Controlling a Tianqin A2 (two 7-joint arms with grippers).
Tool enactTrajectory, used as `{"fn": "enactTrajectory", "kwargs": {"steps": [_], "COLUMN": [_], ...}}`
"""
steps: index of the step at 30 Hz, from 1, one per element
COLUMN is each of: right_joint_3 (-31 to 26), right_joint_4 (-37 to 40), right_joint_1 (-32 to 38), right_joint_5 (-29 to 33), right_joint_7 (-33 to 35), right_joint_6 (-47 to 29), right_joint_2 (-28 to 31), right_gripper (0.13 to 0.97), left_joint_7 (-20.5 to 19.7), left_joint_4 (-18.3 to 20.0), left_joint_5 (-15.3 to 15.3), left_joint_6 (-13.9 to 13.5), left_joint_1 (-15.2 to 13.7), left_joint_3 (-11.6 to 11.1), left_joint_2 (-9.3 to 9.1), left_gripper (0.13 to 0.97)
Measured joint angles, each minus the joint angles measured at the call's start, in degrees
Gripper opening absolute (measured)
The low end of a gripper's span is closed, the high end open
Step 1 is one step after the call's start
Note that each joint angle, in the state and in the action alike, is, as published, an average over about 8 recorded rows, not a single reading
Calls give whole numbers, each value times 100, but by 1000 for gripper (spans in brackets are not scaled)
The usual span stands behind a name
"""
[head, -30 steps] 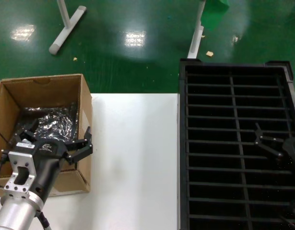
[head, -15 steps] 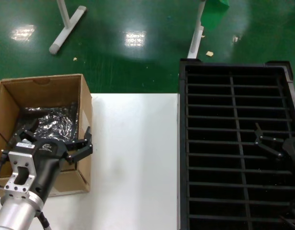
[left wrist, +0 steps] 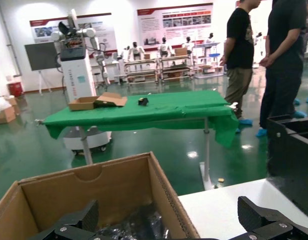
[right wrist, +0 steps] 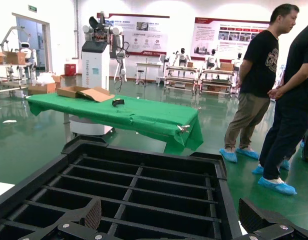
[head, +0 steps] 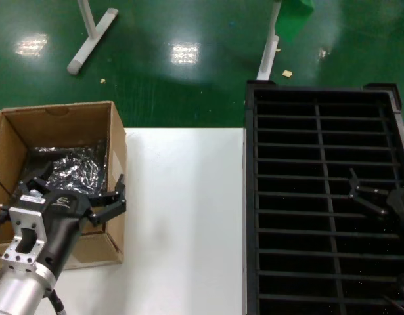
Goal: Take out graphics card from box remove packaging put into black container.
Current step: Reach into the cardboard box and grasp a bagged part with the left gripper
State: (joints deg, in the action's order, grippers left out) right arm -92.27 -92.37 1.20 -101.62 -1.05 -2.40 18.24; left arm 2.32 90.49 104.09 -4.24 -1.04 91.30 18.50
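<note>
The brown cardboard box [head: 11,141] stands open at the table's left, also in the left wrist view as box [left wrist: 93,187]. Crinkled shiny grey bags [head: 67,167] lie at its bottom, also seen as bags [left wrist: 138,227]. The graphics card is hidden, and no loose packaging is in view. My left gripper [head: 77,189] hovers open over the box's near right corner, with the box's right wall between its fingers [left wrist: 76,225]. The black container [head: 320,118] fills the right side. Above its right column my right gripper [head: 367,195] hangs open and empty over the container [right wrist: 143,187].
A bare white table [head: 185,216] lies between box and crate. Beyond its far edge is green floor with white stand legs [head: 90,39]. A green-covered table [left wrist: 143,112] and standing people [right wrist: 259,80] are far behind.
My left gripper has drawn back slightly toward me, still open over the box. The right arm has not moved.
</note>
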Motion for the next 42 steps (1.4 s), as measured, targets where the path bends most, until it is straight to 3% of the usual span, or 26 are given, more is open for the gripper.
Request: {"fn": "enactTrajectory", "kwargs": {"steps": [4, 9, 15, 20, 23, 26, 30, 36, 42], "right_joint_3": [0, 0, 0, 0, 0, 0, 0, 0, 0], "right_joint_4": [0, 0, 0, 0, 0, 0, 0, 0, 0], "right_joint_1": [0, 0, 0, 0, 0, 0, 0, 0, 0], "right_joint_5": [0, 0, 0, 0, 0, 0, 0, 0, 0], "right_joint_7": [0, 0, 0, 0, 0, 0, 0, 0, -1], "right_joint_6": [0, 0, 0, 0, 0, 0, 0, 0, 0], "right_joint_2": [0, 0, 0, 0, 0, 0, 0, 0, 0], "right_gripper": [966, 966, 966, 966, 966, 966, 966, 966, 966], "left_joint_7": [-65, -106, 288, 1013, 1579, 2203, 3086, 4450, 5599], "left_joint_4": [54, 201, 358, 356, 396, 468, 512, 513, 443], "left_joint_5": [9, -36, -182, -6, 462, 1119, 2025, 3356, 4530], "left_joint_6": [-53, 147, 506, 910, 1257, 1622, 2020, 2425, 2660], "left_joint_1": [3, -44, -220, -529, -757, -1019, -1434, -2230, -3117], "left_joint_3": [89, 415, 792, 1198, 1610, 2138, 2927, 4083, 5060], "left_joint_2": [205, 663, 1337, 2114, 2704, 3284, 3884, 4433, 4679], "left_gripper": [966, 966, 966, 966, 966, 966, 966, 966, 966]}}
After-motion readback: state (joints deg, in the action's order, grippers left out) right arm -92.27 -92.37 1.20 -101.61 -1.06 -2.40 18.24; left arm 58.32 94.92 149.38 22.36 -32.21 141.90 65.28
